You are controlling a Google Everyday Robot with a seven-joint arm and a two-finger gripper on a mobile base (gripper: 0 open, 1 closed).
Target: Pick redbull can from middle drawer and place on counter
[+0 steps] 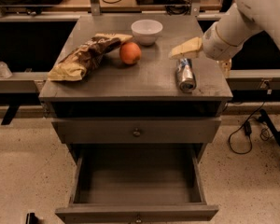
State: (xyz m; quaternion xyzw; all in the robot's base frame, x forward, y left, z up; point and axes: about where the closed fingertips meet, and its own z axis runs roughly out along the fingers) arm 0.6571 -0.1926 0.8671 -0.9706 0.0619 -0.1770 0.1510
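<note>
The redbull can [185, 74] lies on its side on the counter [144, 80], near the right front corner, its shiny top facing the front. My gripper [201, 56] hovers just behind and above the can's far end, open, with one cream finger [184, 48] over it and nothing held. The middle drawer [137, 183] is pulled out and its inside shows no objects.
A chip bag [86, 55], an orange [130, 53] and a white bowl [146, 31] sit on the counter's left and back. A knobbed drawer [136, 132] above the open one is shut. Cables [246, 129] lie on the floor to the right.
</note>
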